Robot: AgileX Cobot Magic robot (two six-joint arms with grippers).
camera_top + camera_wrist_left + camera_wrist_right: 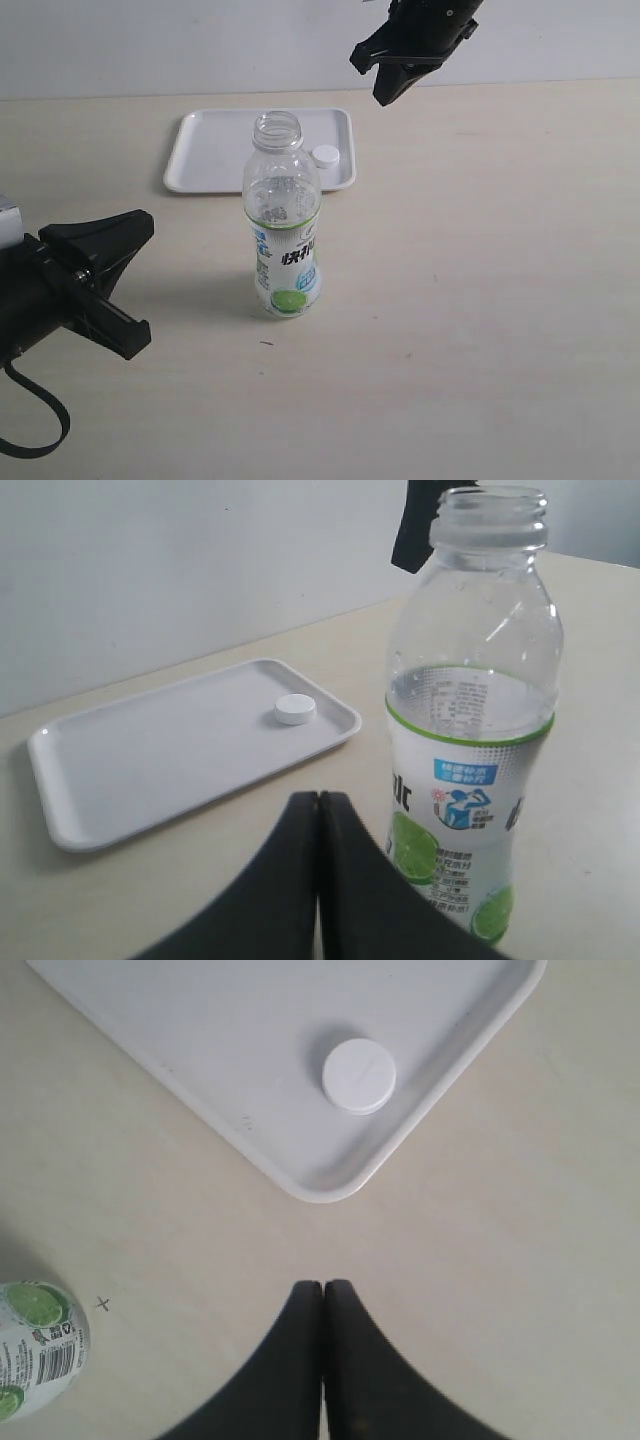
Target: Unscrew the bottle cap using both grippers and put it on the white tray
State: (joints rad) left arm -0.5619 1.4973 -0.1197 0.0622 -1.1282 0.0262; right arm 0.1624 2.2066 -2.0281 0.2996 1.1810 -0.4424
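The clear bottle [283,220] with the lime label stands upright and uncapped on the table, in front of the white tray [205,150]. The white bottle cap [326,155] lies flat inside the tray near its right front corner. My left gripper [318,796] is shut and empty, raised above the table left of the bottle [470,730], apart from it. My right gripper [322,1286] is shut and empty, raised behind and right of the tray [200,1030], with the cap [359,1075] beyond its tips. Its black fingers [385,85] point down toward the tray.
Bare beige tabletop surrounds the bottle and tray. A pale wall runs behind the table's far edge. A small dark mark [266,343] sits on the table just in front of the bottle. A black cable [40,420] loops under the left arm.
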